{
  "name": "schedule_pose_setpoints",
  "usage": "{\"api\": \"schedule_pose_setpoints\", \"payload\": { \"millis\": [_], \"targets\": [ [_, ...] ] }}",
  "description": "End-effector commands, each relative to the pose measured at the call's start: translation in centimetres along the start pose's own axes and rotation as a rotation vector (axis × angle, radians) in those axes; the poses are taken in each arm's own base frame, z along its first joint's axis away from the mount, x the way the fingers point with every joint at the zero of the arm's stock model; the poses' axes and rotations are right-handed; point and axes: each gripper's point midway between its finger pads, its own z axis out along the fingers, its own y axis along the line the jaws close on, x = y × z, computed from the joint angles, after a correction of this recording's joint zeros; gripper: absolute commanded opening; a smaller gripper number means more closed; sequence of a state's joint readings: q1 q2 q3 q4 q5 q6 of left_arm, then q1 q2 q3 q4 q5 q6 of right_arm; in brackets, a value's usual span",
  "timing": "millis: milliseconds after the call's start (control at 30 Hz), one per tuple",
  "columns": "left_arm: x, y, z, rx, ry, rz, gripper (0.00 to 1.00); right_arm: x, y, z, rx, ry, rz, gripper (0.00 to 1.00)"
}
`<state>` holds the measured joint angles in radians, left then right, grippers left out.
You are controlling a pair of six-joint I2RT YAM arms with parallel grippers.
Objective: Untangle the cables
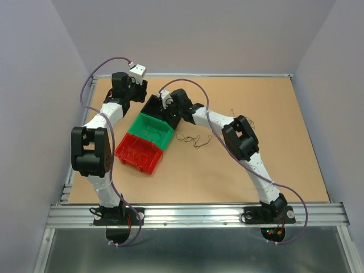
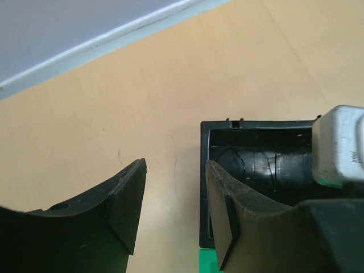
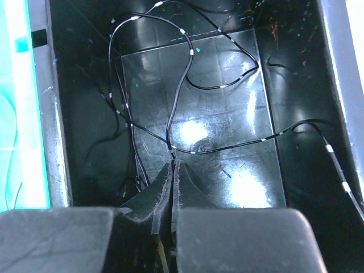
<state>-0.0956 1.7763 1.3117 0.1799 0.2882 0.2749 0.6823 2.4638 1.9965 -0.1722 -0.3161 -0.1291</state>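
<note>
Close up, right gripper pinched shut on a thin dark cable low inside the black bin, further loops of it strewn over the glossy floor. Just beside that bin's corner, left gripper spread wide, holding nothing, above the table. From overhead: black bin, green bin and red bin touching in a diagonal row; loose thin cables lying on the table right of the green bin, apart from it.
</note>
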Motion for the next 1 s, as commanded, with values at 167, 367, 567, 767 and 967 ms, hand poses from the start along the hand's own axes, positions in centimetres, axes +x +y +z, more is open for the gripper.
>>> {"api": "schedule_pose_setpoints", "payload": {
  "millis": [167, 367, 567, 767, 967],
  "targets": [
    [-1.8, 0.8, -2.0, -0.001, 0.002, -0.007, 0.57, 4.3, -0.4, 0.9, 0.008, 0.176, -0.003, 0.0],
    [-2.0, 1.0, -5.9, -0.055, -0.003, 0.028, 0.56, 7.0, -0.3, 1.3, 0.009, 0.283, 0.055, 0.0],
    [-2.6, 1.8, -10.1, -0.134, -0.055, 0.009, 0.56, 6.0, -1.0, 0.4, 0.043, 0.271, 0.051, 0.01],
    [-3.3, 2.1, -13.8, -0.176, -0.143, -0.016, 0.56, 0.0, -2.8, -1.5, 0.129, 0.148, 0.035, 0.02],
    [-2.5, 1.7, -14.9, -0.192, -0.173, -0.008, 0.57, -5.3, -1.8, -3.8, 0.109, 0.027, 0.031, 0.13]
  ]
}}
